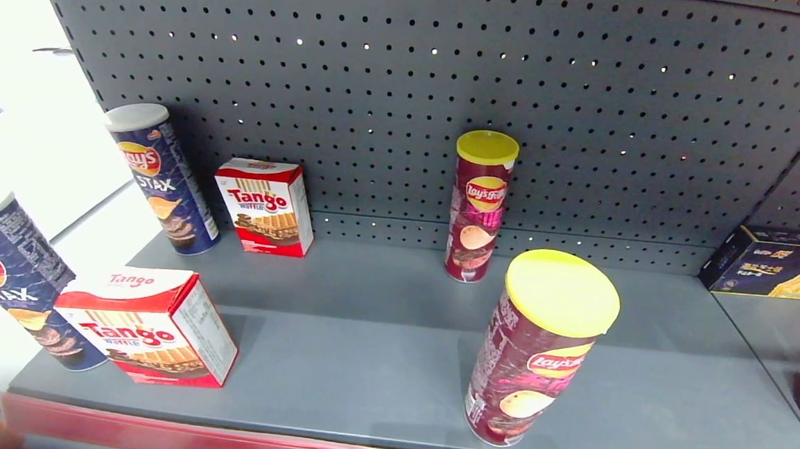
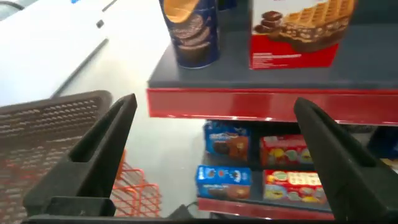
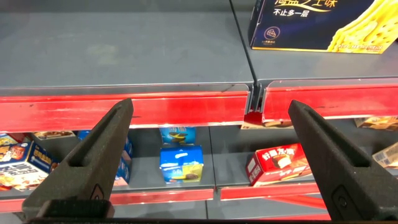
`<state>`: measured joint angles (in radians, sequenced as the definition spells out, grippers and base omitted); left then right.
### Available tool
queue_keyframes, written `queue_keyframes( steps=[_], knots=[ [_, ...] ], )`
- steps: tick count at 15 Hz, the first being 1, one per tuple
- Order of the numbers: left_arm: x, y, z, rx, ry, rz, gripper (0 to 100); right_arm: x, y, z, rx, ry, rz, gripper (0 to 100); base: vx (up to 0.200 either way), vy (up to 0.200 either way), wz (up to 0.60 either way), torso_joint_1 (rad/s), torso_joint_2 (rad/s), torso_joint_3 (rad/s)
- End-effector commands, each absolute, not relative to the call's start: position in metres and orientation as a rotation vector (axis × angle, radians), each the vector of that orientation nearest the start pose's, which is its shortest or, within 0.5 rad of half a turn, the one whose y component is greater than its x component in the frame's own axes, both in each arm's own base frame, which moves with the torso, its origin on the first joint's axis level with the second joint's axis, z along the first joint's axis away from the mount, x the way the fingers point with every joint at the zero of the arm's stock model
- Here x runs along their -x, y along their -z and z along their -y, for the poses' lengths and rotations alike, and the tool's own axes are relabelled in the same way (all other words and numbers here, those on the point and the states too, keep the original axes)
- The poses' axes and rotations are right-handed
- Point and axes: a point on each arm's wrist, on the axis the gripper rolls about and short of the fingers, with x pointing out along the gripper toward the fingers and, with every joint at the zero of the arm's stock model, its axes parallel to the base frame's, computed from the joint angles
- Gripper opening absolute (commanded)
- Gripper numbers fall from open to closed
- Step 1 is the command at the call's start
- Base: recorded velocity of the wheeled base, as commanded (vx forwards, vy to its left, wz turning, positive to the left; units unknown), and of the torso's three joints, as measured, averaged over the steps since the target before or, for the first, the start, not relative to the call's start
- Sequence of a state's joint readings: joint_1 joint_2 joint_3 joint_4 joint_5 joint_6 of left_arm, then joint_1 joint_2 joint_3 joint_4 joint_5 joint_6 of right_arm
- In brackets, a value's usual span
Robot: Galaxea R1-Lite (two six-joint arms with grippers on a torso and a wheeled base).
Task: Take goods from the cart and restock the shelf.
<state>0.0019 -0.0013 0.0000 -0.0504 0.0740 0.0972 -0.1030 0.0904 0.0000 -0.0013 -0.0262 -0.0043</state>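
The left gripper (image 2: 211,165) has its fingers (image 2: 93,155) spread wide, with nothing between them and nothing touching them. Just beside one finger is the brown mesh cart (image 2: 56,118). Beyond the fingers runs the red lip (image 2: 267,102) of the shelf (image 1: 378,362). Above the lip, at the shelf's front, stand the front blue can (image 2: 189,31) and the front wafer box (image 2: 298,31), just beside each other. On the tier below the lip sit blue packs (image 2: 225,162) and red packs (image 2: 292,168).

The right gripper (image 3: 208,165) is opened just as wide, its fingers (image 3: 336,162) also empty and clear of everything. It faces the same red lip farther along. A dark box (image 3: 317,25) lies on the board above, and a blue carton (image 3: 180,163) and a red carton (image 3: 278,163) sit on the tier beneath.

Near the pegboard (image 1: 450,82) stand the back blue can (image 1: 160,175), the back wafer box (image 1: 266,206) and the back maroon can (image 1: 479,208). The front maroon can (image 1: 538,351), which has a yellow lid, stands near the edge, well apart from the wafer boxes.
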Motion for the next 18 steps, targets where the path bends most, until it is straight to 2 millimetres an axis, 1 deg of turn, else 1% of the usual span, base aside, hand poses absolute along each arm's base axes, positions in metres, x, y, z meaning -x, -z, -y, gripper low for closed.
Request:
queue_keyframes(
  steps=[1, 3, 5, 6, 7, 8, 11, 13, 15, 16, 17, 18],
  knots=[
    [0.023, -0.081, 0.0, -0.101, -0.021, 0.05, 100, 0.016, -0.077, -0.001, 0.001, 0.129, -0.091, 100, 0.0, 0.0, 0.0, 0.0, 0.0, 0.0],
    [0.023, -0.074, 0.005, -0.165, 0.225, 0.005, 100, 0.016, -0.077, -0.001, 0.001, 0.129, -0.091, 100, 0.0, 0.0, 0.0, 0.0, 0.0, 0.0],
    [0.023, -0.074, 0.005, -0.161, 0.206, 0.006, 100, 0.016, -0.077, -0.001, 0.001, 0.129, -0.091, 100, 0.0, 0.0, 0.0, 0.0, 0.0, 0.0],
    [0.023, -0.075, 0.004, -0.097, 0.177, -0.001, 100, 0.016, -0.077, -0.001, 0.001, 0.129, -0.091, 100, 0.0, 0.0, 0.0, 0.0, 0.0, 0.0],
    [0.023, -0.075, 0.002, -0.061, 0.1, -0.005, 100, 0.016, -0.077, -0.001, 0.001, 0.129, -0.091, 100, 0.0, 0.0, 0.0, 0.0, 0.0, 0.0],
    [0.023, -0.075, 0.001, -0.063, 0.052, -0.006, 100, 0.016, -0.077, -0.001, 0.001, 0.129, -0.091, 100, 0.0, 0.0, 0.0, 0.0, 0.0, 0.0],
    [0.023, -0.075, 0.001, -0.066, 0.052, -0.006, 100, 0.016, -0.077, -0.001, 0.001, 0.129, -0.091, 100, 0.0, 0.0, 0.0, 0.0, 0.0, 0.0],
    [0.023, -0.074, 0.003, -0.059, 0.117, -0.009, 100, 0.016, -0.077, -0.001, 0.006, 0.108, -0.093, 100, 0.0, 0.0, 0.0, 0.0, 0.0, 0.0],
    [0.023, -0.075, 0.003, -0.061, 0.121, -0.007, 100, 0.015, -0.079, -0.001, 0.017, 0.073, -0.091, 100, 0.0, 0.0, 0.0, 0.0, 0.0, 0.0],
    [0.023, -0.075, 0.003, -0.061, 0.12, -0.007, 100, 0.012, -0.119, -0.001, 0.006, 0.086, -0.019, 100, 0.0, 0.0, 0.0, 0.0, 0.0, 0.0],
    [0.023, -0.074, 0.003, -0.062, 0.121, -0.007, 100, -0.009, -0.159, 0.001, -0.019, 0.065, -0.073, 100, 0.0, 0.0, 0.0, 0.0, 0.0, 0.0],
    [0.023, -0.075, 0.003, -0.067, 0.121, -0.005, 100, -0.018, -0.187, 0.0, -0.024, 0.022, -0.044, 100, 0.0, 0.0, 0.0, 0.0, 0.0, 0.0]
  ],
)
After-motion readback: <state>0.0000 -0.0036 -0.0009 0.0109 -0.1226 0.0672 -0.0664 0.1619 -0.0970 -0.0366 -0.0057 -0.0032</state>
